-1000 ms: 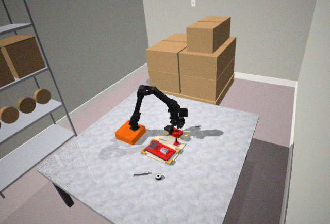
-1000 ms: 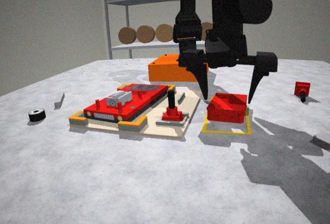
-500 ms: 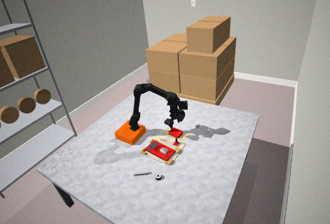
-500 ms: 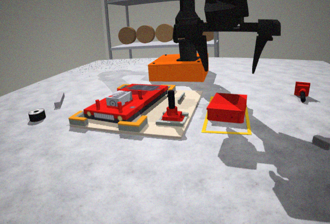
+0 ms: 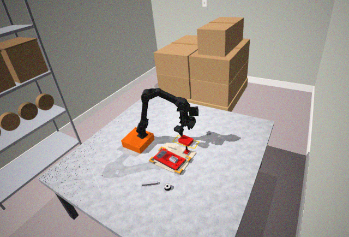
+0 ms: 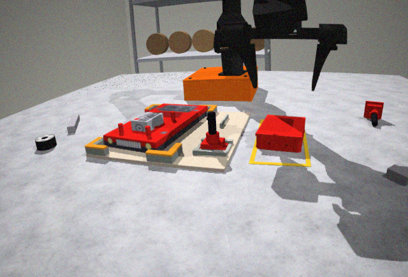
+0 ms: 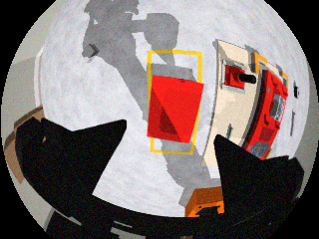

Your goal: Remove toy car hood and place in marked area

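Two black tapered claw fingers [image 5: 180, 132] [image 6: 284, 88] wide open, nothing held, above red box-shaped hood [image 5: 185, 140] [image 6: 280, 134] [image 7: 174, 110], which sits w/in yellow rectangular outline [image 5: 194, 147] [image 6: 280, 164] [image 7: 176, 52], approx. Risk: dipping again could knock hood over line.

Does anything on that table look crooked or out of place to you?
Yes: the red hood sits slightly askew in the yellow outline, its sides not parallel to the lines.
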